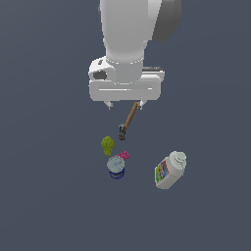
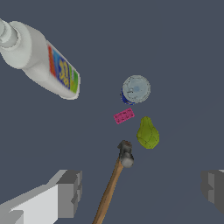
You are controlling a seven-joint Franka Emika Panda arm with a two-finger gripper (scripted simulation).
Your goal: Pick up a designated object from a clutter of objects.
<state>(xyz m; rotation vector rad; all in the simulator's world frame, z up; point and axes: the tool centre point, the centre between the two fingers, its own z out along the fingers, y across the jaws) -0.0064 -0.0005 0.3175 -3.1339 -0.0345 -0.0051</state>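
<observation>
Hand [image 1: 124, 105] fingers apart above one pear [image 1: 107, 145], hammer [image 1: 127, 121], can [image 1: 116, 167], pink piece [image 1: 123, 156], bottle [image 1: 170, 170].

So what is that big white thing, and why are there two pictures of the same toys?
The big white thing is a robot arm, drawn by a computer rather than filmed. At its tip is its end effector, two small fingers for pinching things. They are spread apart now and hold nothing.

One picture comes from a camera standing away from the arm. The other comes from a camera on the robot's wrist, looking down; the grey blocks at its edge are the fingers.

On the dark floor are a hammer with a wooden handle, a lumpy yellow-green pear, a blue can, a little pink piece beside the can, and a white bottle with a colourful label, standing upright. The pear is the one the robot should pick up.
</observation>
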